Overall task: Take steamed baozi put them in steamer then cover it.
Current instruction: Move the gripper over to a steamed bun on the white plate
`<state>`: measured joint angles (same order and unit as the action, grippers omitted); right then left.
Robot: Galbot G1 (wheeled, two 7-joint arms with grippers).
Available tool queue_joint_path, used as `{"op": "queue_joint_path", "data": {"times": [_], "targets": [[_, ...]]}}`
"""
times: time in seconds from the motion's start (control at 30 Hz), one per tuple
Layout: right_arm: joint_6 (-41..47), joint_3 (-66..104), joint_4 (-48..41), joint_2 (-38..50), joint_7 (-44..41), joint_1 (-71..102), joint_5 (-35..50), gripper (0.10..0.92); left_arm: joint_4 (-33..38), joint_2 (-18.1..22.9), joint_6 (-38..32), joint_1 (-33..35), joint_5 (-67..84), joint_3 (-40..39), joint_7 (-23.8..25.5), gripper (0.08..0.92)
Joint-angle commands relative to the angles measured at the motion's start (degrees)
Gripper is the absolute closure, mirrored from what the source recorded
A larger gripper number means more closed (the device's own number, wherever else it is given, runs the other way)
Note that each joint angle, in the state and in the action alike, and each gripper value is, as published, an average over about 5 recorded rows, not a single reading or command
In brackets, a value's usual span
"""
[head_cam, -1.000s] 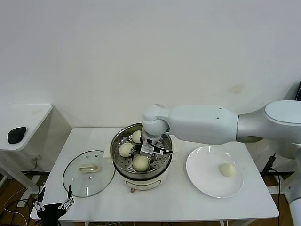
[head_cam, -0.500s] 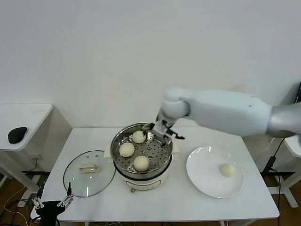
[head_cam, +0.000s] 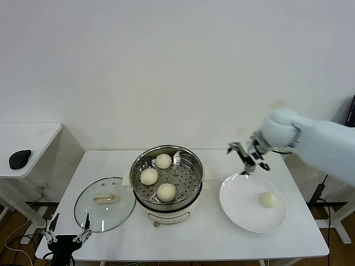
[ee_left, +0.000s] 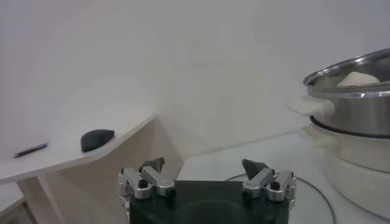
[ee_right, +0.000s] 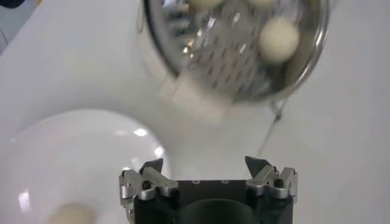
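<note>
Last baozi sits on the white plate, right of the steamer — soft, light. My right gripper, jaws wide and empty, should pinch its sides gently; left gripper idles wide.

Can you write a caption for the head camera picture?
Three baozi in the steamer, one on the plate; open right gripper above it.

Steamer top open, cover aside.
</note>
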<state>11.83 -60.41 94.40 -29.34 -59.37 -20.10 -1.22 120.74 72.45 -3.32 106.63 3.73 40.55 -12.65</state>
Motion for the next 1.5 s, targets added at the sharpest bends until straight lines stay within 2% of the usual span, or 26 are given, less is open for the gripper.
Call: {"op": "queue_joint_path", "data": {"times": [0.03, 0.3, 0.53, 1.07, 1.5], "targets": [[0.28, 22.54, 1.54, 14.18, -1.16, 27.87, -7.92, 0.203, 0.05, -0.16, -0.26, 0.09, -0.62, -1.82, 0.24, 0.177], [-5.42, 28.35, -7.72, 8.06, -4.49, 31.99, -13.77, 0.203, 0.10, 0.88, -0.40, 0.40, -1.13, -1.93, 0.35, 0.177], [-6.03, 29.40, -14.15, 2.02, -4.29, 33.02, -17.11, 0.203, -0.36, 1.48, -1.60, 1.45, -1.10, -0.67, 0.71, 0.177], [-2.84, 31.96, -19.83, -5.34, -1.27, 37.22, -19.78, 0.203, 0.65, 1.62, -1.70, 2.78, -1.04, 1.86, 1.23, 0.177], [-0.27, 31.57, -20.11, -5.77, -1.24, 37.31, -19.47, 0.219, 0.03, 1.59, -1.70, 2.42, -1.14, 1.39, 1.28, 0.177]]}}
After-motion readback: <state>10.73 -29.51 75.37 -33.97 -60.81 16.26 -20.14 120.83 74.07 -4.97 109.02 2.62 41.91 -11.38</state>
